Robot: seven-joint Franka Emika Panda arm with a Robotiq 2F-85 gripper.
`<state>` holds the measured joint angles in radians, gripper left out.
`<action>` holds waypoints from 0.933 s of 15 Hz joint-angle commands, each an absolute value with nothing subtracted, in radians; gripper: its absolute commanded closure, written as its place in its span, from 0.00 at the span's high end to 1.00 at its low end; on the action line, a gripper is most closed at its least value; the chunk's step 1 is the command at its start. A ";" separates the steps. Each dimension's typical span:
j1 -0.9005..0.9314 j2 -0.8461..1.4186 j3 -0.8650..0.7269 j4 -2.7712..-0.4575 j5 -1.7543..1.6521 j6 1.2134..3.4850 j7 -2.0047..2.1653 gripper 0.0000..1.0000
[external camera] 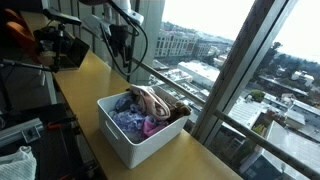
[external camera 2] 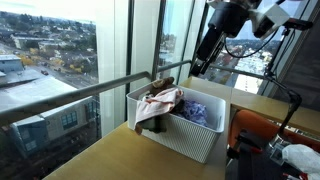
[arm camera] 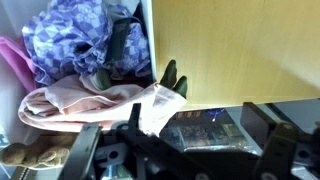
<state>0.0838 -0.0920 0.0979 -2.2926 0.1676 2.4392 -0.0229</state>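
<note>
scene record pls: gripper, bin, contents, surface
gripper: open, empty, raised over the bin, touching nothing
bin: white, rectangular, no lid, filled
contents: pink cloth on top; blue-purple cloth beside it; dark piece hanging over the rim; brown item at one end
surface: wooden table along a window

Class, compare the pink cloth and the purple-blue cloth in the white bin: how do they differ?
Colour: the pink cloth is plain and pale; the purple-blue cloth is mottled. Pose: the pink cloth hangs over the rim of the white bin; the purple-blue cloth lies bunched inside. Both are crumpled fabrics in that bin.
</note>
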 commanded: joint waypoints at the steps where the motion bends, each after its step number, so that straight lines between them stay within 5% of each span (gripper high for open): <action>1: 0.068 0.107 0.084 -2.177 0.027 2.573 -0.022 1.00; 14: 0.026 0.386 -0.004 -2.077 -0.109 2.658 -0.050 1.00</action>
